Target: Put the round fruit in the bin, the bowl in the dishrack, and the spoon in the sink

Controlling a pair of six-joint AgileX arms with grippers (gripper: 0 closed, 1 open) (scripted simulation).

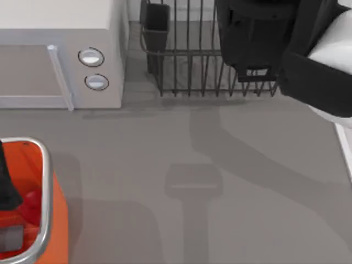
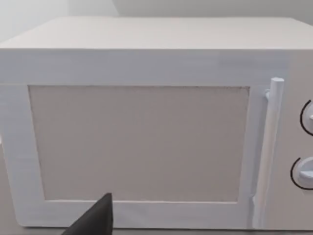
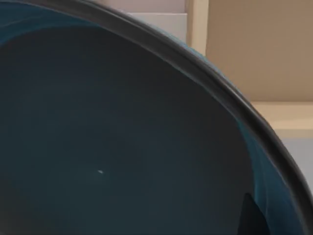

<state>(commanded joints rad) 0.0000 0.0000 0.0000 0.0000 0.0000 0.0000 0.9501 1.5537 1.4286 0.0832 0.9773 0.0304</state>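
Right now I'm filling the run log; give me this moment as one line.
left arm: over bin | fruit: in bin | right arm: above dishrack | bowl: close under right wrist camera

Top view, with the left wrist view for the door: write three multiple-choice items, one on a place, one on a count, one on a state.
1. Where is the fruit?
A. on the bare table
B. inside the bin
C. in the dishrack

2. How many knobs does the microwave have?
A. one
B. two
C. four

3. How is the microwave's door?
A. shut
B. swung wide open
C. taken off

Answers:
1 B: the red fruit lies within the bin's silver rim at the table's left.
2 B: two round knobs sit one above the other beside the handle.
3 A: the door lies flush with the front, its handle against the panel.
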